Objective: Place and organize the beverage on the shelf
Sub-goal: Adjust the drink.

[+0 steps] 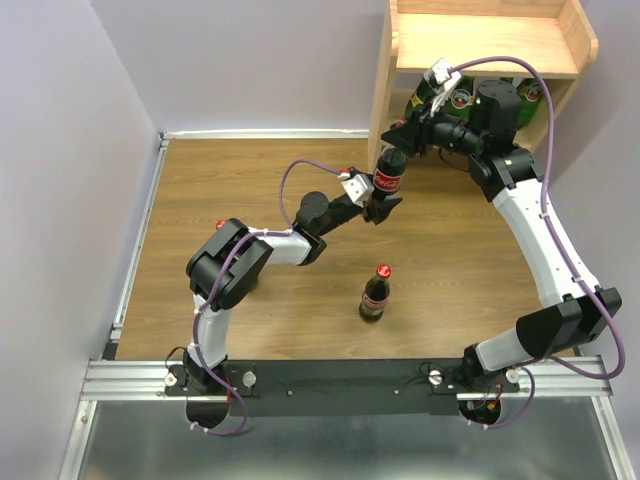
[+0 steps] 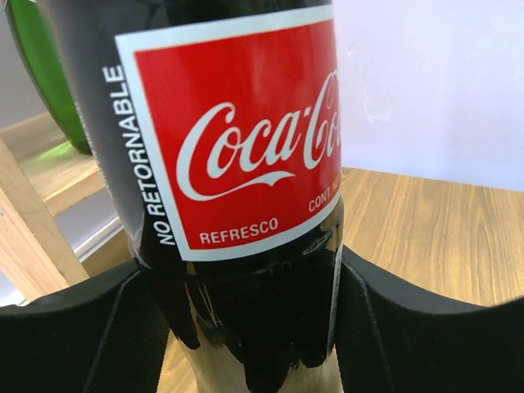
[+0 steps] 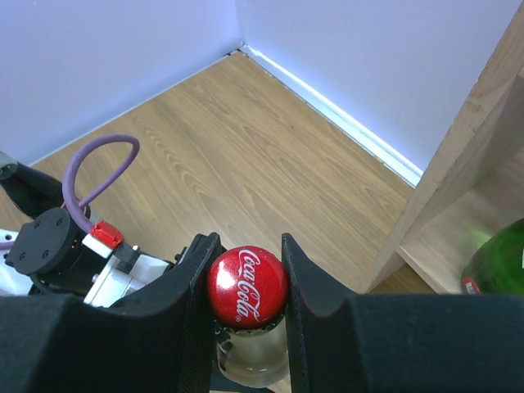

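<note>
A dark cola bottle (image 1: pixel 388 180) with a red label (image 2: pixel 237 131) is held upright in the air just in front of the light-wood shelf (image 1: pixel 480 45). My left gripper (image 1: pixel 380 205) is shut on its lower body, with fingers (image 2: pixel 82 327) on both sides. My right gripper (image 1: pixel 402 135) is shut on its red cap (image 3: pixel 246 285) from the side. A second cola bottle (image 1: pixel 375 293) stands alone on the table in front. Green bottles (image 1: pixel 425 95) stand on the shelf's lower tier, partly hidden by my right arm. One shows in the right wrist view (image 3: pixel 499 262) and one in the left wrist view (image 2: pixel 49 74).
The shelf's left side panel (image 3: pixel 458 172) stands close behind the held bottle. The shelf's top board (image 1: pixel 500 40) holds no bottles. Walls close off the left (image 1: pixel 60 200) and back (image 1: pixel 270 60) of the wooden table (image 1: pixel 250 180).
</note>
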### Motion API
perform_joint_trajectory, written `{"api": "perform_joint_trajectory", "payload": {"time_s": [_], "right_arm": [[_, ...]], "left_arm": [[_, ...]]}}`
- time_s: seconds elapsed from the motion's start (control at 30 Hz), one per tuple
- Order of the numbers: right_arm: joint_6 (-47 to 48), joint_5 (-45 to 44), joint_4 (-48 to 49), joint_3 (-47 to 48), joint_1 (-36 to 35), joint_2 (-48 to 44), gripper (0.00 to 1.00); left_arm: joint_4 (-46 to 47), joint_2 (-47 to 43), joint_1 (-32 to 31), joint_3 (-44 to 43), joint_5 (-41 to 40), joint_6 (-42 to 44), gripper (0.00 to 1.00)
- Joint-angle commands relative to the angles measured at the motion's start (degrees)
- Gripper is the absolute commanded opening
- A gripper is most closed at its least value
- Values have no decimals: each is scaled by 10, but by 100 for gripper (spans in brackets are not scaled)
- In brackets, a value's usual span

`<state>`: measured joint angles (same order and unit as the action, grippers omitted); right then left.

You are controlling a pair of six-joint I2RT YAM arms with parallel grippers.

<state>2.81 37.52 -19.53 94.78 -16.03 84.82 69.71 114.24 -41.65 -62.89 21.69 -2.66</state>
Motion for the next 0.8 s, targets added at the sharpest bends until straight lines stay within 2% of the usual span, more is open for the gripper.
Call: {"api": "perform_joint_trajectory", "payload": {"time_s": [0.0,0.1,0.13,0.17,0.23,0.37,0.47,0.53,0.57,0.6,0.63,0.67,0.7,0.77], "right_arm": [[-20,18,97,32,-5,-17,1],[-23,20,99,27,-5,-18,1],[-24,21,100,26,-5,-20,1],[-25,22,100,24,-5,-20,1],[-27,27,102,22,-5,-22,0],[-27,46,102,9,-6,-25,2],[-20,59,103,-12,-6,-31,22],[-12,63,104,-21,-6,-34,24],[-11,64,105,-29,-5,-37,31],[-10,64,104,-32,-5,-40,32],[-10,65,105,-35,-6,-40,32],[-8,67,106,-37,-5,-41,9],[-10,67,107,-36,-6,-44,1],[-12,69,109,-36,-5,-45,1]], "left_arm": [[32,-2,1,-13,9,-4,69],[37,1,1,-19,15,-7,58],[37,5,1,-25,19,-7,48],[37,5,2,-27,22,-9,25],[47,6,3,-26,24,-10,2],[82,-8,5,-11,21,-18,0],[110,-30,4,6,17,-17,0],[122,-47,5,16,12,-16,0],[125,-52,4,19,12,-15,0],[132,-57,5,22,9,-15,0],[133,-64,4,25,10,-15,0],[136,-67,4,26,9,-15,0],[138,-68,4,27,11,-14,0],[137,-67,6,26,11,-16,0]]}}
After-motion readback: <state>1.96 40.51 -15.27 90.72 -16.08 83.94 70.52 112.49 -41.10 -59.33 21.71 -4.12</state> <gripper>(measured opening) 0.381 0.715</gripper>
